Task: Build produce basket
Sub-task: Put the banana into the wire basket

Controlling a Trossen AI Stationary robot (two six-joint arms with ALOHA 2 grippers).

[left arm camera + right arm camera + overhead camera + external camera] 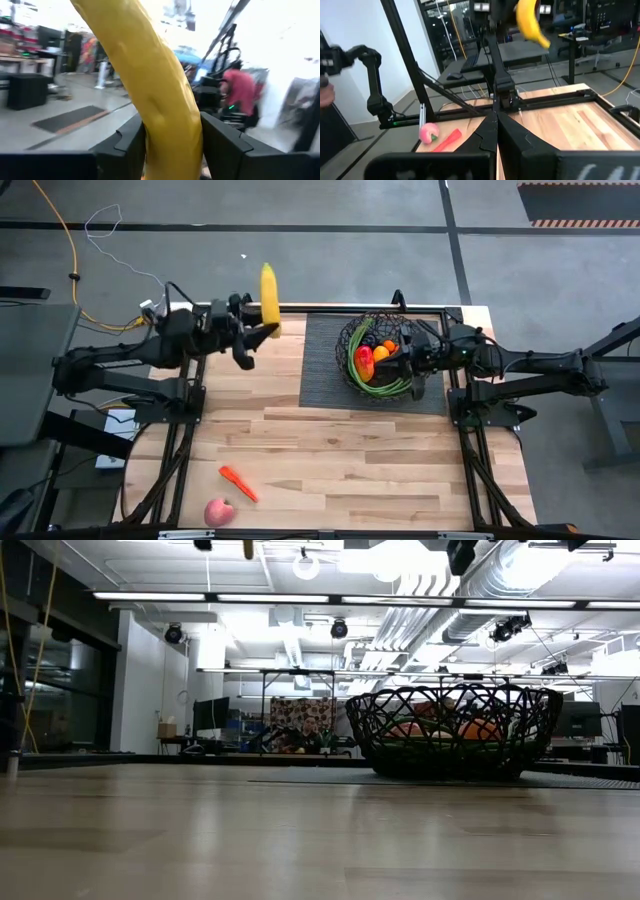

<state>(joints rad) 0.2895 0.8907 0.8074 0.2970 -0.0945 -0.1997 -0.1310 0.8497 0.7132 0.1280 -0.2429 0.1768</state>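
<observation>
A yellow banana (268, 296) hangs high over the table's far left, in my left gripper (258, 332). In the left wrist view it rises between the two fingers (172, 125); the right wrist view shows it too (530, 20). The black wire basket (350, 340) stands on a dark ribbed mat (322, 370) at the far right. It holds a red-yellow pepper (365, 363), oranges (384, 351) and green beans (378, 389). My right gripper (414, 375) is shut (496, 131) above the basket's right rim, holding nothing. My left gripper pinches the banana's lower part (175, 145) between its two fingers (131, 145), one on each side. The fingers reach in about level from the table's left and lie across the banana. The banana stands roughly upright above them, lifted clear of the table.
An orange carrot (238, 483) and a pink-red apple (219, 511) lie on the wood near the table's front left; both also show in the right wrist view, apple (428, 132) and carrot (446, 140). Bare wood lies between them and the mat.
</observation>
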